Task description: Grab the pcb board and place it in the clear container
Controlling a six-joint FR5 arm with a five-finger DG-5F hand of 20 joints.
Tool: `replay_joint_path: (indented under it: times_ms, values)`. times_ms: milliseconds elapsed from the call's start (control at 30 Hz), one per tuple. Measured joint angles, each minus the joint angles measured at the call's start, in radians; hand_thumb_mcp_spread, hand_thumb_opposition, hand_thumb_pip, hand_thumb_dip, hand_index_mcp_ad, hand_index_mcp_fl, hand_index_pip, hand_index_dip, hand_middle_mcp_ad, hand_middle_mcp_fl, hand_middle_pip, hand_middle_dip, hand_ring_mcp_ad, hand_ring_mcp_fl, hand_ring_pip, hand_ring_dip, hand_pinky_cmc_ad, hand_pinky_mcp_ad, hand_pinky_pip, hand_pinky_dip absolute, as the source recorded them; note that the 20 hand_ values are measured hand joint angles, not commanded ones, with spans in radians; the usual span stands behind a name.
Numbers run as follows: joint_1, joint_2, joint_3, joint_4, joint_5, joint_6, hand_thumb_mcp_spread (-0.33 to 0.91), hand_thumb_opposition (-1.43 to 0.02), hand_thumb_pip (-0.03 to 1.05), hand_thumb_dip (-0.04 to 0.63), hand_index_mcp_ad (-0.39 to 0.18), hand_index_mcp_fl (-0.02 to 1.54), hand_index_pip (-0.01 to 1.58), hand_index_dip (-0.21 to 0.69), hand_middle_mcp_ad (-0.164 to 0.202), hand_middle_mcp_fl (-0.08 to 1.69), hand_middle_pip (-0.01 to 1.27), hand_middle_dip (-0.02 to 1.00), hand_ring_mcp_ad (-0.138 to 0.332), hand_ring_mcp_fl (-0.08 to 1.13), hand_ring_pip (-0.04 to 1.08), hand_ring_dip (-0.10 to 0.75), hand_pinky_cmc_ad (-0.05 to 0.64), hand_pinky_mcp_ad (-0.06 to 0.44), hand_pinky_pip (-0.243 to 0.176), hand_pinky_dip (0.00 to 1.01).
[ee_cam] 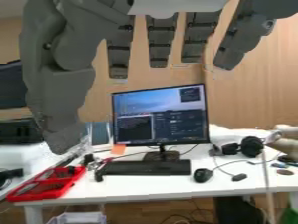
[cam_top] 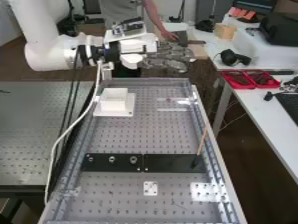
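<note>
One arm, its hand [cam_top: 167, 59] just past the far end of the landmark, the perforated bench top [cam_top: 120, 200]. High view: fingers open, nearly straight, gripping nothing. It is moving out there. White block [cam_top: 114, 102] on the bench top's far part, left side, on a flat foot; likely a stand, the foot for steadiness. Fitted dark plate [cam_top: 100, 162] and plain dark plate [cam_top: 167, 163] end to end across its nearer half, perhaps locating fixtures. Wooden-handled tool [cam_top: 202, 141] by its right rail. Pale holed piece [cam_top: 151, 185] near its near end, mid-width: possibly the pcb board, lying flat, but I cannot confirm. Clear piece [cam_top: 205, 192] at its near right, maybe the container, set close for a short carry.

Wrist view: fingers spread, thumb well apart, a ready-to-receive shape. Monitor [ee_cam: 161, 117] and keyboard [ee_cam: 145, 168] stand off the bench top, presumably for the operator.
</note>
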Motion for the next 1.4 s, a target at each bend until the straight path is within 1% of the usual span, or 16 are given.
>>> replay_joint_path:
  times_ms: [33, 67, 100, 200, 300, 400, 667, 867, 967, 1000, 1067, 1133, 1267, 1300, 1367, 1400]
  values:
    - [-0.004, 0.011, -0.002, -0.008, 0.006, 0.000, 0.53, -0.73, 0.29, 0.236, -0.185, 0.20, 0.12, 0.501, 0.042, 0.02, 0.15, 0.17, 0.113, 0.01, 0.10, 0.038, 0.332, 0.215, -0.049, 0.18]
    - [-0.014, 0.040, -0.008, -0.033, 0.022, 0.000, 0.53, -0.73, 0.29, 0.236, -0.180, 0.21, 0.12, 0.511, 0.042, 0.02, 0.15, 0.17, 0.113, 0.01, 0.10, 0.038, 0.332, 0.215, -0.049, 0.18]
    - [-0.016, 0.047, -0.010, -0.040, 0.026, 0.000, 0.53, -0.73, 0.29, 0.236, -0.180, 0.22, 0.12, 0.518, 0.042, 0.02, 0.14, 0.17, 0.113, 0.01, 0.10, 0.038, 0.332, 0.215, -0.049, 0.18]
    - [-0.046, 0.118, -0.017, -0.119, 0.067, 0.001, 0.53, -0.73, 0.29, 0.236, -0.175, 0.22, 0.12, 0.520, 0.042, 0.01, 0.14, 0.17, 0.113, 0.01, 0.10, 0.038, 0.332, 0.215, -0.049, 0.18]
    - [-0.069, 0.158, -0.017, -0.170, 0.092, -0.006, 0.53, -0.73, 0.29, 0.239, -0.173, 0.26, 0.11, 0.522, 0.045, 0.02, 0.15, 0.17, 0.113, 0.01, 0.10, 0.038, 0.337, 0.215, -0.049, 0.18]
    - [-0.080, 0.178, -0.008, -0.209, 0.103, -0.018, 0.53, -0.73, 0.29, 0.230, -0.173, 0.25, 0.10, 0.536, 0.045, 0.02, 0.15, 0.17, 0.113, 0.01, 0.10, 0.038, 0.340, 0.215, -0.049, 0.18]
    - [-0.084, 0.188, 0.005, -0.238, 0.112, -0.025, 0.53, -0.73, 0.29, 0.230, -0.173, 0.27, 0.10, 0.555, 0.042, 0.02, 0.15, 0.17, 0.113, 0.01, 0.10, 0.038, 0.342, 0.215, -0.049, 0.18]
    - [-0.082, 0.187, 0.013, -0.245, 0.112, -0.018, 0.53, -0.73, 0.28, 0.230, -0.173, 0.30, 0.10, 0.562, 0.042, 0.02, 0.14, 0.17, 0.112, 0.01, 0.10, 0.038, 0.342, 0.216, -0.049, 0.18]
    - [-0.082, 0.185, 0.016, -0.252, 0.112, -0.011, 0.52, -0.73, 0.28, 0.230, -0.161, 0.32, 0.09, 0.564, 0.042, 0.03, 0.14, 0.17, 0.113, 0.01, 0.10, 0.038, 0.342, 0.213, -0.049, 0.18]
    - [-0.082, 0.185, 0.016, -0.252, 0.113, -0.012, 0.51, -0.73, 0.27, 0.223, -0.152, 0.36, 0.08, 0.567, 0.045, 0.05, 0.14, 0.17, 0.113, 0.01, 0.10, 0.038, 0.342, 0.216, -0.049, 0.18]
    - [-0.080, 0.186, 0.015, -0.248, 0.114, -0.019, 0.50, -0.73, 0.27, 0.220, -0.145, 0.38, 0.09, 0.581, 0.042, 0.04, 0.14, 0.17, 0.112, 0.01, 0.10, 0.038, 0.344, 0.232, -0.049, 0.18]
    - [-0.079, 0.189, 0.012, -0.242, 0.114, -0.023, 0.49, -0.73, 0.27, 0.204, -0.141, 0.38, 0.09, 0.595, 0.042, 0.04, 0.14, 0.17, 0.112, 0.01, 0.10, 0.038, 0.344, 0.232, -0.049, 0.18]
    - [-0.078, 0.189, 0.013, -0.247, 0.111, -0.022, 0.49, -0.73, 0.27, 0.204, -0.138, 0.40, 0.07, 0.597, 0.045, 0.08, 0.15, 0.17, 0.113, 0.01, 0.10, 0.038, 0.344, 0.232, -0.049, 0.18]
    - [-0.079, 0.188, 0.016, -0.254, 0.109, -0.021, 0.47, -0.73, 0.26, 0.202, -0.129, 0.39, 0.06, 0.597, 0.042, 0.08, 0.15, 0.17, 0.113, 0.01, 0.10, 0.038, 0.346, 0.229, -0.049, 0.18]
    - [-0.082, 0.185, 0.021, -0.266, 0.099, -0.016, 0.44, -0.73, 0.24, 0.176, -0.122, 0.39, 0.05, 0.597, 0.042, 0.08, 0.15, 0.17, 0.108, 0.01, 0.10, 0.038, 0.346, 0.250, -0.049, 0.18]
    - [-0.083, 0.184, 0.024, -0.271, 0.094, -0.012, 0.42, -0.73, 0.22, 0.162, -0.122, 0.39, 0.05, 0.597, 0.042, 0.08, 0.14, 0.17, 0.112, 0.01, 0.10, 0.038, 0.351, 0.244, -0.049, 0.18]
